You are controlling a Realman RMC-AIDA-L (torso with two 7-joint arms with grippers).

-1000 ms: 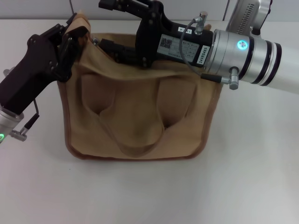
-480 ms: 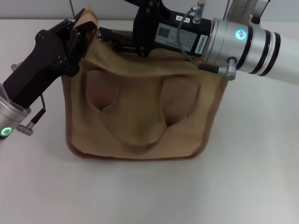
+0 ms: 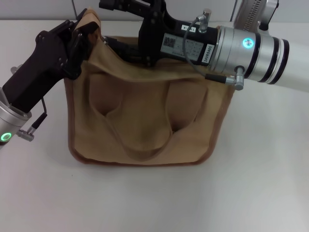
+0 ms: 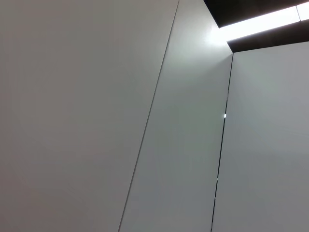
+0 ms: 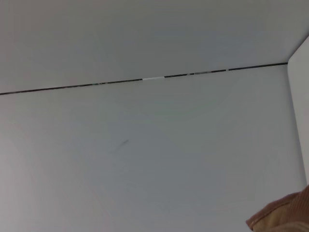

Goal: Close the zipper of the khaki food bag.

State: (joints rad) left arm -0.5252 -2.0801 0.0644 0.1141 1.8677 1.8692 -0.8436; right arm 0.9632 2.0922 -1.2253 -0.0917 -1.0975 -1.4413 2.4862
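The khaki food bag (image 3: 145, 123) lies on the white table in the head view, with brown trim and a looped handle strap (image 3: 144, 151) on its near face. My left gripper (image 3: 81, 39) is at the bag's far left top corner, shut on the fabric and holding that corner raised. My right gripper (image 3: 112, 44) reaches in from the right over the bag's top edge, just beside the left gripper. The zipper's metal pull tab shows at the top edge, between the grippers. A scrap of the khaki fabric (image 5: 285, 217) shows in the right wrist view.
The white table (image 3: 154, 198) stretches in front of the bag and to both sides. My right arm's silver forearm (image 3: 251, 50) spans the bag's far right corner. The left wrist view shows grey wall panels (image 4: 120, 121), a bright ceiling light and dark ceiling.
My left gripper has kept holding the bag's left corner where it was. My right gripper has stayed in about the same place at the top edge.
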